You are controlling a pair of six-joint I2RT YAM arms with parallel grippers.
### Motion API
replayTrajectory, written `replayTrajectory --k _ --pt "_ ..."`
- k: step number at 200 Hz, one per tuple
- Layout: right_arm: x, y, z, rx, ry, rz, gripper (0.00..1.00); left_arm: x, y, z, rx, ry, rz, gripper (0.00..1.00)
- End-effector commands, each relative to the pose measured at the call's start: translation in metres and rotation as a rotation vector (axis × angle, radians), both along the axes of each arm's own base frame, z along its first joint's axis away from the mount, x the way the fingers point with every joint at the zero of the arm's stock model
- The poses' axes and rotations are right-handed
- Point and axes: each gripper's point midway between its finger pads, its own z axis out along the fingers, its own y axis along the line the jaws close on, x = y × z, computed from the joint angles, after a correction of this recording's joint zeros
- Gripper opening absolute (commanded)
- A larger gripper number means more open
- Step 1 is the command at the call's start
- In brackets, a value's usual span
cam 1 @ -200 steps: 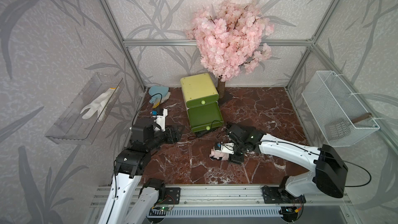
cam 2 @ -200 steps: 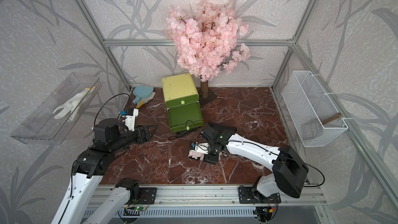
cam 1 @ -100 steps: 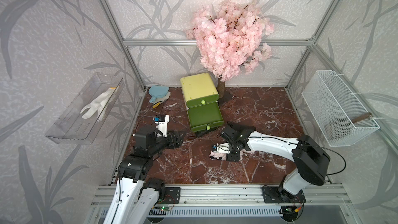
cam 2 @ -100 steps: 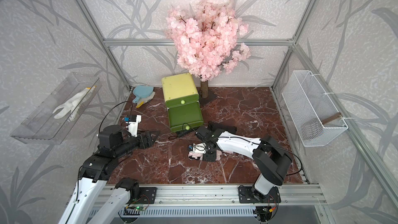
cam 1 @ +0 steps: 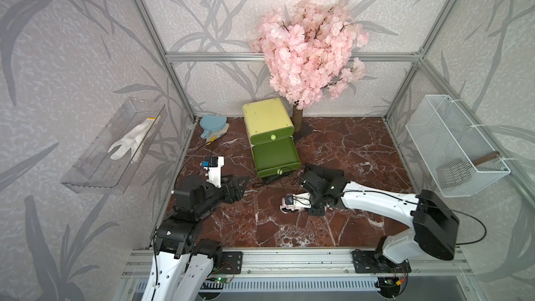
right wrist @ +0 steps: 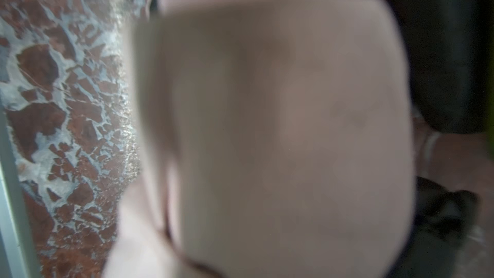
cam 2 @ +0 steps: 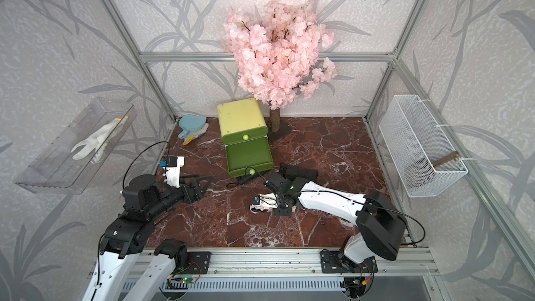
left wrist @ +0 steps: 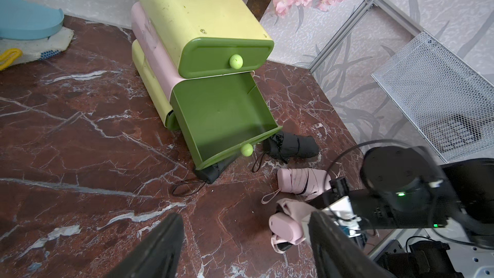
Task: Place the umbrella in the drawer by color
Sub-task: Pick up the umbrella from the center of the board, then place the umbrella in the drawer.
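Compared with one second ago, the left gripper (cam 1: 243, 186) has drawn back a little toward the front edge of the table (cam 1: 260, 227). The right arm (cam 1: 376, 201) swung its elbow inward, then out to the right again. Whether the right gripper (cam 1: 314, 206) has closed further on the pink umbrella (cam 1: 286, 208), we cannot tell.

Pink umbrella (left wrist: 303, 183), black umbrella (left wrist: 294, 144), green drawer (left wrist: 222, 113), red-brown white-veined table (left wrist: 80, 129), pink blossom tree (cam 1: 309, 53)

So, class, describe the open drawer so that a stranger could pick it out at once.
Find the pink tree at the back of the table; a drawer stack stands beside its trunk. The open drawer is the green one pulled out of the pink casing, empty, whereas the top drawer is shut.
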Motion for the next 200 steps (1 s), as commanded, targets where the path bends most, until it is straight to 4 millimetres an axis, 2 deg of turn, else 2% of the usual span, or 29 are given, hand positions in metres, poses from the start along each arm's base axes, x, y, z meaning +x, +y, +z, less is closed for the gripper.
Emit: replayTrajectory --k 1,17,31,34,41,71,78,101,138,162,185,200 --pt "0.023 0.018 0.069 0.138 -0.181 0.014 0.2 0.0 0.001 0.004 -0.007 -0.028 0.005 0.8" --pt "0.036 0.026 0.093 0.146 -0.221 0.05 0.22 0.0 0.0 0.003 -0.008 -0.026 0.004 0.8" --pt "0.05 0.04 0.102 0.117 -0.252 0.094 0.22 0.0 0.0 0.003 -0.009 -0.025 0.005 0.8" --pt "0.064 0.036 0.106 0.112 -0.267 0.074 0.22 0.0 0.0 0.003 -0.01 -0.025 0.005 0.8" --pt "0.078 0.041 0.108 0.096 -0.29 0.081 0.23 0.0 0.0 0.003 -0.011 -0.025 0.005 0.8" --pt "0.128 0.067 0.117 0.069 -0.337 0.113 0.25 -0.001 0.0 0.002 -0.017 -0.021 0.006 0.8" --pt "0.139 0.073 0.105 0.045 -0.33 0.119 0.25 -0.001 0.0 0.001 -0.018 -0.018 0.006 0.8" --pt "0.165 0.087 0.099 0.014 -0.367 0.14 0.27 -0.001 0.0 0.001 -0.018 -0.018 0.006 0.8" --pt "0.187 0.105 0.091 0.01 -0.408 0.155 0.29 -0.001 -0.001 -0.001 -0.022 -0.011 0.001 0.8" --pt "0.194 0.111 0.082 0.001 -0.412 0.159 0.41 -0.001 -0.002 -0.001 -0.025 -0.007 -0.004 0.8" --pt "0.205 0.112 0.072 -0.022 -0.433 0.138 0.67 0.0 -0.002 -0.001 -0.026 -0.006 -0.002 0.8" --pt "0.208 0.114 0.072 -0.022 -0.441 0.128 0.72 0.0 -0.002 -0.001 -0.027 -0.006 -0.002 0.8"
